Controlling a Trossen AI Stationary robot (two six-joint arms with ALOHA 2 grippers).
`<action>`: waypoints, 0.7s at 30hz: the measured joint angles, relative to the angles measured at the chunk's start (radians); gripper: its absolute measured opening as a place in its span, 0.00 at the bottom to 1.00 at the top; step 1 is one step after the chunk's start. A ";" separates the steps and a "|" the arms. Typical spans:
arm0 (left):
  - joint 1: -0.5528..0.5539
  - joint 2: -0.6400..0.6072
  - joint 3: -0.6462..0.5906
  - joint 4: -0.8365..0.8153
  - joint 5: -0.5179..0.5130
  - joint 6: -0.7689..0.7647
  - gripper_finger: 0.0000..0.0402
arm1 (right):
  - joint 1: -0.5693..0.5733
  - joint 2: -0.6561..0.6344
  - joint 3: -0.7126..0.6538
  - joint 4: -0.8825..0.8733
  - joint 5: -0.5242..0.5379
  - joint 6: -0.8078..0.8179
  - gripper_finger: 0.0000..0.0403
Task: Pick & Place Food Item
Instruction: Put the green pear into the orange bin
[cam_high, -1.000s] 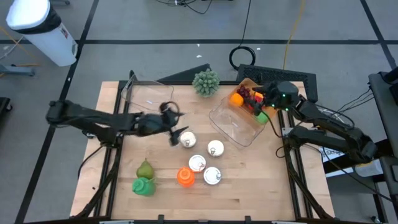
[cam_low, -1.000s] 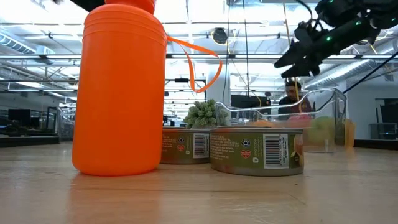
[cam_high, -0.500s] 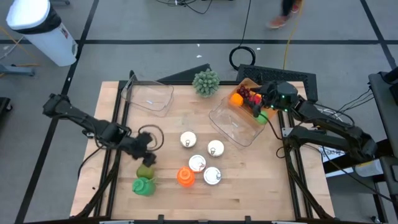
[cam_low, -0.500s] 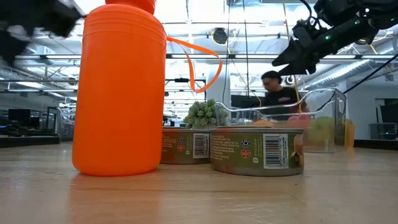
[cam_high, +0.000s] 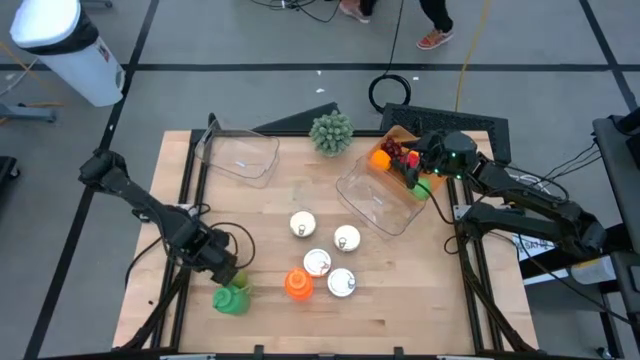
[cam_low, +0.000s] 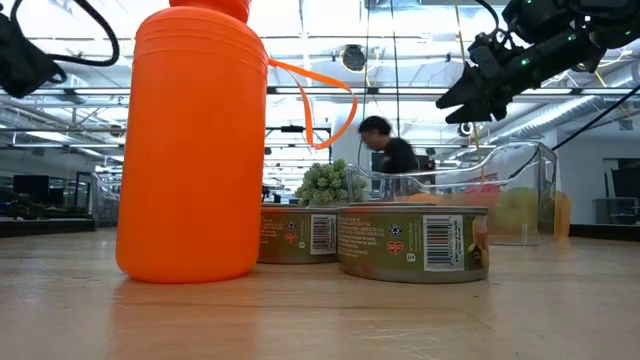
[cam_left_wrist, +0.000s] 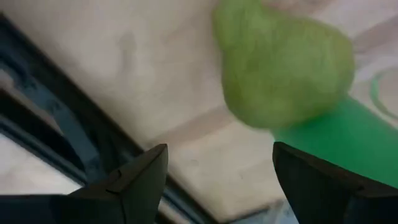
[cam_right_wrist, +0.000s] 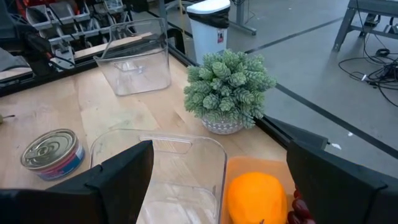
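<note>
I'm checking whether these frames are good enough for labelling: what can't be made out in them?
- High view: the pear is hidden under the left gripper.
- Left wrist view: the green cup is cut off by the edge.
- Low view: the orange bottle blocks everything behind it.
- Right wrist view: the open right gripper shows no contact with the orange; other food is cropped.

pear (cam_left_wrist: 280, 74): pale green | cup (cam_high: 229, 299): bright green | bottle (cam_low: 192, 145): orange, with orange strap | cans (cam_low: 412, 242): green labels, white barcodes, silver lids | bins (cam_right_wrist: 134, 65): clear | potted plant (cam_right_wrist: 229, 87): grey-green foliage | orange (cam_right_wrist: 256, 198): orange | table (cam_high: 400, 290): light wood | bin (cam_high: 70, 45): white
</note>
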 joint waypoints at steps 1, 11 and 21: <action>-0.001 0.013 0.000 0.014 -0.017 0.016 0.74 | 0.000 0.000 0.000 0.002 0.000 0.000 0.87; 0.040 0.068 0.001 0.124 -0.349 0.168 0.74 | 0.000 0.000 0.000 0.004 0.000 0.000 0.87; 0.170 0.068 0.001 0.123 -0.452 0.323 0.74 | 0.000 0.000 0.000 0.003 0.000 0.007 0.87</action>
